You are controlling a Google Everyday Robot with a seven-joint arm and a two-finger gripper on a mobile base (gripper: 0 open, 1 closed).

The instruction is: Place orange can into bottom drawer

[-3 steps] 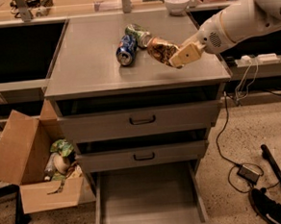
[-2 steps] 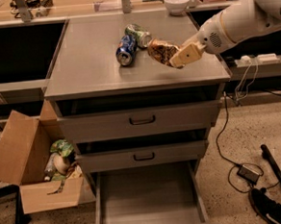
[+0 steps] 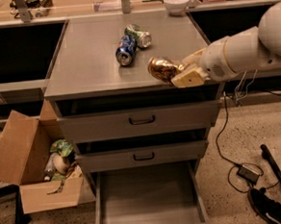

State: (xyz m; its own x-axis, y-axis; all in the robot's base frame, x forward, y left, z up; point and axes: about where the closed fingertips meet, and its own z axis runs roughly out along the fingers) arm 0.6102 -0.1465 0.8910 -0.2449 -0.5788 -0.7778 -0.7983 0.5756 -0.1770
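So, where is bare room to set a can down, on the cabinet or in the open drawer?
The bottom drawer is open, its floor bare between the low sides. The cabinet top is free on its left half, beside the blue can and green can. Crowded: the front right edge, where the gripper holds the orange can.

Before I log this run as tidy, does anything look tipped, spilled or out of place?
The blue can and green can lie tipped on the cabinet top; no spill shows. The gripper, at its front edge, holds the orange can.
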